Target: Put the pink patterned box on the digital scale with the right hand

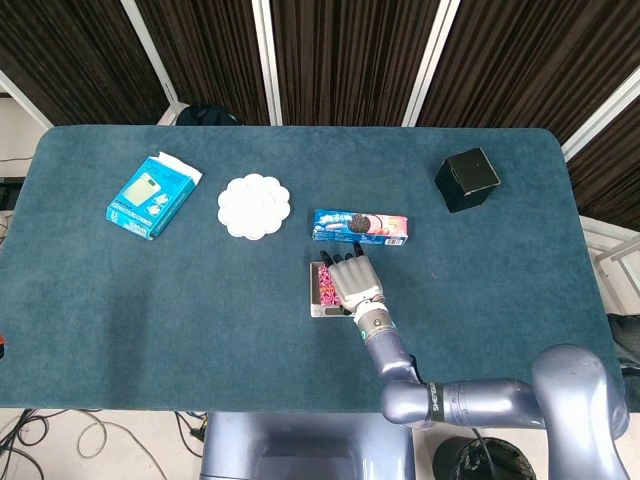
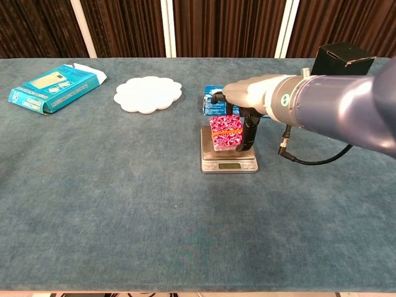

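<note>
The pink patterned box (image 2: 226, 132) with an orange band is over the steel platform of the digital scale (image 2: 212, 157), low above it or touching; contact cannot be told. My right hand (image 2: 247, 99) grips the box from above, fingers down its sides. In the head view the right hand (image 1: 350, 281) covers most of the pink patterned box (image 1: 326, 283) and much of the digital scale (image 1: 317, 307). The left hand is out of both views.
A blue cookie packet (image 1: 360, 227) lies just behind the scale. A white scalloped plate (image 1: 254, 206) and an open teal carton (image 1: 150, 196) lie to the left. A black cube box (image 1: 467, 179) stands at the far right.
</note>
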